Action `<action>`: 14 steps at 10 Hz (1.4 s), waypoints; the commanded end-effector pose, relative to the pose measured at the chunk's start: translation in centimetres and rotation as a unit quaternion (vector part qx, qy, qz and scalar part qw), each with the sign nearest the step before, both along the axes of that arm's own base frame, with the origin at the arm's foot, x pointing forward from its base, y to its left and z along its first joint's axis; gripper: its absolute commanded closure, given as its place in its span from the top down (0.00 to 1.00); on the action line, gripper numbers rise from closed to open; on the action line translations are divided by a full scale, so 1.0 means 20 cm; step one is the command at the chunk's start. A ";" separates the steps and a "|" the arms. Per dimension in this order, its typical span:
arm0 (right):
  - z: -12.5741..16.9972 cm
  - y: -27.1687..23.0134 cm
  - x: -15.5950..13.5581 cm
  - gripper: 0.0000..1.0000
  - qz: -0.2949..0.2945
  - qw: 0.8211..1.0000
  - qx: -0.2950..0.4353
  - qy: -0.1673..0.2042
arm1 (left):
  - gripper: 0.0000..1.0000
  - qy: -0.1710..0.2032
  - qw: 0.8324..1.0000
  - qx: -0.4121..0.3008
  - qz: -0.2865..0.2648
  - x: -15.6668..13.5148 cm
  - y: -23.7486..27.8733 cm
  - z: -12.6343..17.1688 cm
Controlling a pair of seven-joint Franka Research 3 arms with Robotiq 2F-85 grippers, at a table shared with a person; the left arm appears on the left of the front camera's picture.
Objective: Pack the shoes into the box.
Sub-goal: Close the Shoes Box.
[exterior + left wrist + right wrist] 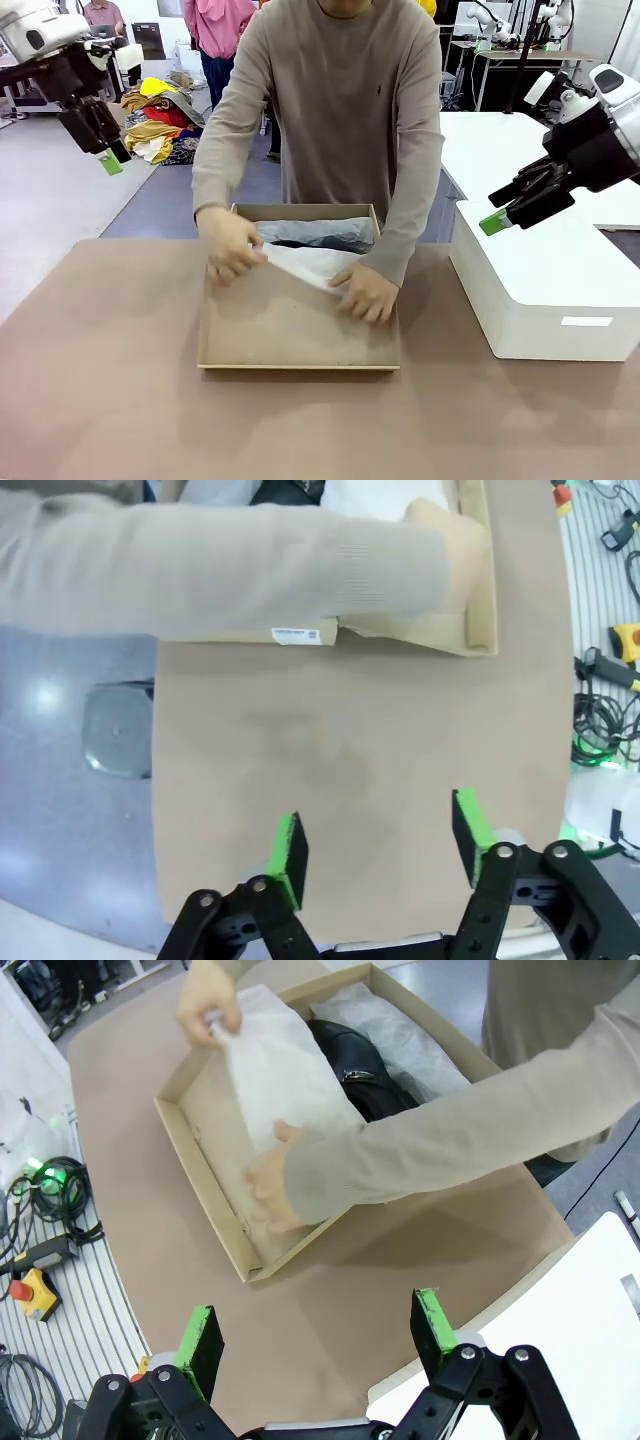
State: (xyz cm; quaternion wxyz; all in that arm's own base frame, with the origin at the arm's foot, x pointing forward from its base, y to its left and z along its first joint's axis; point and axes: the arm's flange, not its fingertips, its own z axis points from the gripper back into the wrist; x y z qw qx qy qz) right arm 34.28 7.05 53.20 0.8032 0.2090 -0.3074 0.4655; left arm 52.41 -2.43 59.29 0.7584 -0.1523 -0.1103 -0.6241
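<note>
The tan cardboard box (300, 358) lies open mid-table, near the person's side. In the right wrist view a glossy black shoe (362, 1078) with a metal buckle lies in the box (205, 1150), partly under white tissue paper (280, 1080). The person's two hands (230, 245) hold that tissue paper (305, 265) by its edge and pull it over the shoe. My left gripper (112, 155) hangs high at the far left, open and empty; the left wrist view shows it (380, 840) over bare table, well short of the box (440, 630). My right gripper (495, 210) hovers open at the right, empty (315, 1335).
A large white box (540, 290) stands on the table's right side, under my right gripper. The brown table (100, 380) has free room in front of and left of the cardboard box. A pile of clothes (155, 115) lies on the floor at the back left.
</note>
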 end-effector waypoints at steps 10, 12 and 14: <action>0.00 0.00 0.01 1.00 0.006 1.000 0.009 -0.002 | 0.00 0.039 0.997 -0.064 -0.019 0.04 0.06 0.01; 0.00 0.00 0.01 1.00 0.006 1.000 0.009 -0.002 | 0.00 0.029 0.999 -0.018 -0.017 0.03 0.02 -0.01; 0.00 0.00 0.01 1.00 0.006 1.000 0.009 -0.002 | 0.00 0.029 0.999 -0.018 -0.017 0.03 0.02 -0.01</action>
